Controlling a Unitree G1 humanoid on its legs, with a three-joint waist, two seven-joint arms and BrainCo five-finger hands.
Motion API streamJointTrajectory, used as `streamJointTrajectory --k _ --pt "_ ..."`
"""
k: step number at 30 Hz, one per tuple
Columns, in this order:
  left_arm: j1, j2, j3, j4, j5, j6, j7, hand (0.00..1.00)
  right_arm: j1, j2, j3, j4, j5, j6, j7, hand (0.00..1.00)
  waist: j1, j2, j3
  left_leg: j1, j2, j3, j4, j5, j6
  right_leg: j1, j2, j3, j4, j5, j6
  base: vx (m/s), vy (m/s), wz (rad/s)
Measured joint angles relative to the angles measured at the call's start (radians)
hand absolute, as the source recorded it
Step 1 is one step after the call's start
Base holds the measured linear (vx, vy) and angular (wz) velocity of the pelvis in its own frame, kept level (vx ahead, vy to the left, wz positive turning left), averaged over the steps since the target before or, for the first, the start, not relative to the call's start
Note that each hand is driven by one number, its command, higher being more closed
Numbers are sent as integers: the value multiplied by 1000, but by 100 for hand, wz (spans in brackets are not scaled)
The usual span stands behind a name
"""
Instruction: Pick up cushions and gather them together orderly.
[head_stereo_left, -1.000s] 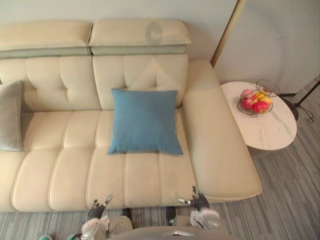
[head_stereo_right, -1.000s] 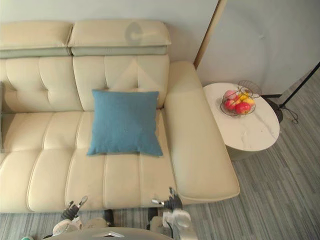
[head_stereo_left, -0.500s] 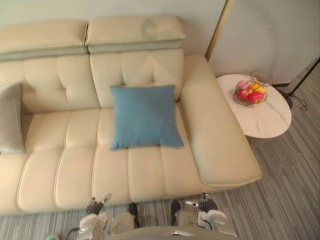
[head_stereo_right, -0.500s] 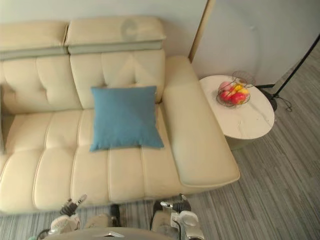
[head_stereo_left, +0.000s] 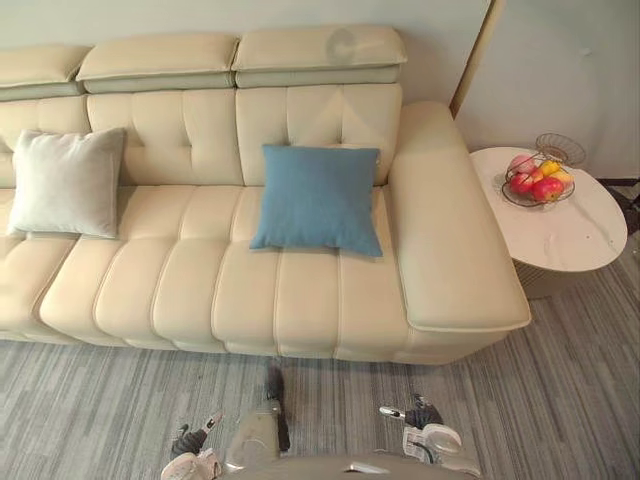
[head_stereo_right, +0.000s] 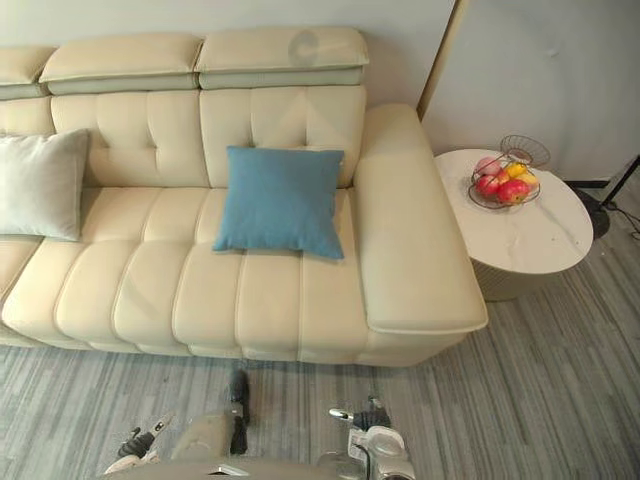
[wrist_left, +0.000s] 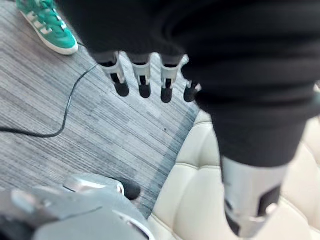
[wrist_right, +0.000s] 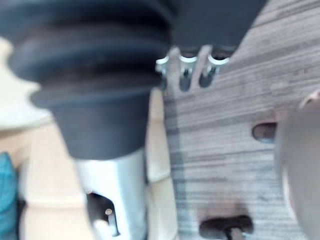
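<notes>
- The blue cushion leaned upright on the sofa back, by its right end.
- The grey cushion leaned the same way, far left.
- The left hand and right hand had straight, loose fingers.

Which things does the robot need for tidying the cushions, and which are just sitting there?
For the job: blue cushion, grey cushion, the cream sofa they sit on, left robot hand and right robot hand, both open and empty.
Just sitting there: round side table, fruit basket on it, a person's green shoe.

Left robot hand and right robot hand low at the sides — fingers straight, relaxed.
</notes>
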Motion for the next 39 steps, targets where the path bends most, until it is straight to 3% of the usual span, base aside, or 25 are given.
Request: streamJointTrajectory --k 3,5,6,7,9,12,19,20,21,39 --pt "-1 -2 31 11 2 1 -8 0 24 24 -42 1 12 3 2 0 0 -2 1 81 44 -4 152 -219 -23 -38 -7 36 -8 48 26 -176 142 -29" --pt "2 -1 42 23 4 10 -22 0 36 32 -79 3 13 7 5 0 -6 -7 -8 129 28 -4 94 -258 -10 -38 -1 69 -30 79 51 -164 201 -41" --pt "7 9 39 23 3 10 -22 0 38 40 -79 5 13 10 5 0 -13 -11 -11 146 12 -3 42 -253 1 -41 -9 76 -41 88 49 -161 199 -22" --pt "15 44 21 23 4 13 -23 0 46 67 -85 10 13 18 9 0 -29 -64 -40 185 -32 14 -81 -186 26 -51 -41 88 -61 112 39 -153 173 -9" --pt "7 61 -1 23 4 15 -27 0 57 82 -114 11 15 21 6 0 -38 -84 -54 211 -67 19 -190 -127 36 -57 -49 85 -78 136 34 -193 146 -3" --pt "-2 63 -30 39 4 17 -27 0 51 77 -115 13 23 21 6 0 -51 -69 -59 218 -87 18 -235 -106 41 -57 -50 92 -101 154 17 -143 75 0" --pt "6 59 -48 83 36 21 -30 0 47 56 -145 49 29 22 5 0 -52 -55 -96 303 -92 -11 -379 -20 35 -47 -26 104 -113 146 34 -31 -35 -1" --pt "6 59 -48 87 43 21 -30 0 46 55 -150 50 30 22 5 0 -52 -44 -98 308 -90 -19 -379 -9 34 -43 -21 104 -117 149 35 41 -42 0" --pt "-8 73 -49 118 64 22 -43 0 23 52 -169 98 29 23 4 0 -50 -58 -87 339 -90 -32 -374 -13 46 23 -16 87 -170 166 42 32 -22 -1" --pt "-11 72 -49 125 101 32 -48 0 14 49 -192 118 51 26 0 0 -48 -49 -86 330 -87 -25 -379 -14 44 24 -14 83 -193 182 53 0 -1 0"
